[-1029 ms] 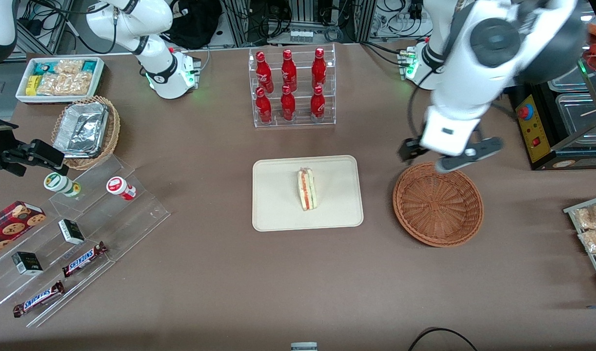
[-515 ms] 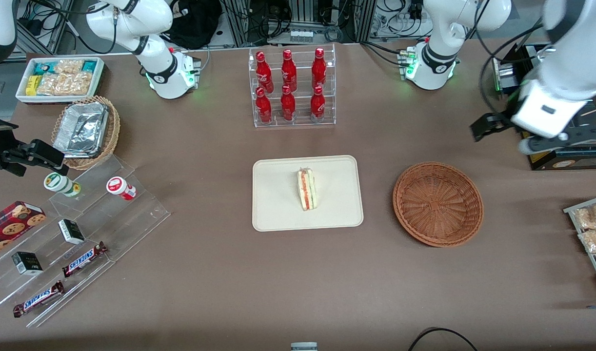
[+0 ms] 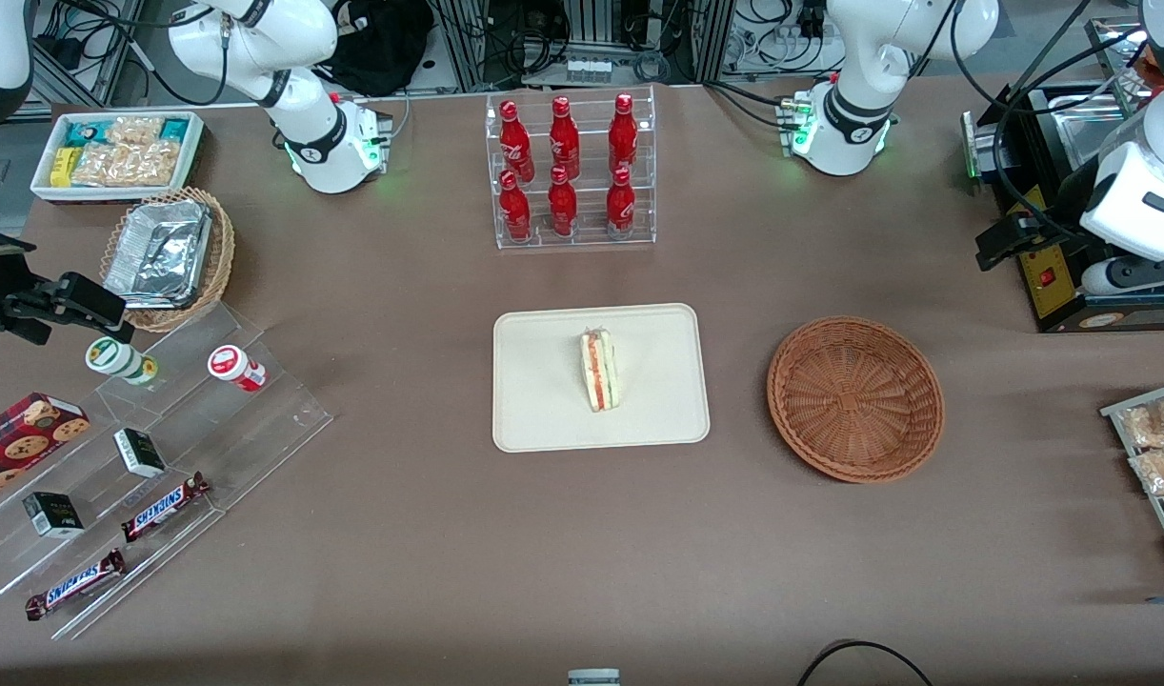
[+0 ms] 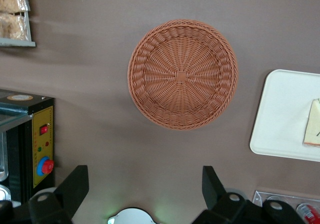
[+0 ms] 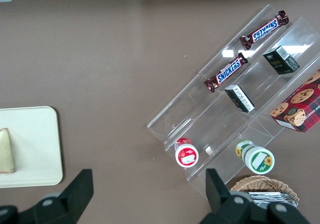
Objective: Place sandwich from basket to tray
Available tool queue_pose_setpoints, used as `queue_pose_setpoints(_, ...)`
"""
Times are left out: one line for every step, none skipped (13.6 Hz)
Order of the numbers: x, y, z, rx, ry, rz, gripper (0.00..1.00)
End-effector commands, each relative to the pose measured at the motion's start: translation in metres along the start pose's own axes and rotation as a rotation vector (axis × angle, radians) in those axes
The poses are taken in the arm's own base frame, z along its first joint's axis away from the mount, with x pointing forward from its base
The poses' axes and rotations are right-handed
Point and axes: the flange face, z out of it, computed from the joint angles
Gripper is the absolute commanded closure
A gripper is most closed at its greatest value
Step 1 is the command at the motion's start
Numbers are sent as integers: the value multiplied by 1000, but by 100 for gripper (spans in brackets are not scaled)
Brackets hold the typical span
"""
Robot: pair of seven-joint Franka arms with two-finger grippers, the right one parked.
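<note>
The sandwich (image 3: 599,370), a pale wedge with orange and green filling, lies on the cream tray (image 3: 544,410) at the middle of the table. The reddish-brown wicker basket (image 3: 855,397) stands beside the tray toward the working arm's end, with nothing in it. My gripper (image 3: 1058,259) hangs open and empty high above the table, farther toward that end than the basket, in front of a black machine. The left wrist view looks down on the basket (image 4: 182,73), the tray's edge (image 4: 280,119), part of the sandwich (image 4: 312,130) and my gripper (image 4: 144,181).
A black machine with a yellow button panel (image 3: 1044,276) stands close to the gripper. Trays of snack packets (image 3: 1153,448) sit nearer the front camera. A rack of red bottles (image 3: 568,171) stands farther back than the tray. A stepped acrylic stand (image 3: 153,448) lies toward the parked arm's end.
My gripper has swung from over the basket's rim out toward the working arm's end and risen. The sandwich, tray and basket have not moved.
</note>
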Motion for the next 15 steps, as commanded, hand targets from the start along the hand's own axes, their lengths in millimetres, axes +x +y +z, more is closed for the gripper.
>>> queue_pose_setpoints(-6, 22, -13, 22, 5, 85, 0)
queue_pose_setpoints(-5, 20, -15, 23, 9, 77, 0)
queue_pose_setpoints(-6, 21, -16, 21, 8, 74, 0)
queue_pose_setpoints(-6, 21, -16, 21, 6, 75, 0)
queue_pose_setpoints(-11, 25, -17, 26, -3, 87, 0)
queue_pose_setpoints(-16, 28, -17, 34, -20, 96, 0)
queue_pose_setpoints(-18, 26, -18, 40, -28, 93, 0)
queue_pose_setpoints(-29, 20, -22, 44, -44, 85, 0)
queue_pose_setpoints(-31, 12, -25, 43, -50, 97, 0)
queue_pose_setpoints(-32, 8, -27, 41, -52, 124, 0)
queue_pose_setpoints(-29, 9, -26, 41, -42, 128, 0)
queue_pose_setpoints(-24, 11, -30, 33, -6, 133, 0)
queue_pose_setpoints(-20, 13, -31, 27, 30, 135, 0)
queue_pose_setpoints(-19, 14, -32, 25, 42, 137, 0)
queue_pose_setpoints(-18, 12, -32, 24, 44, 134, 0)
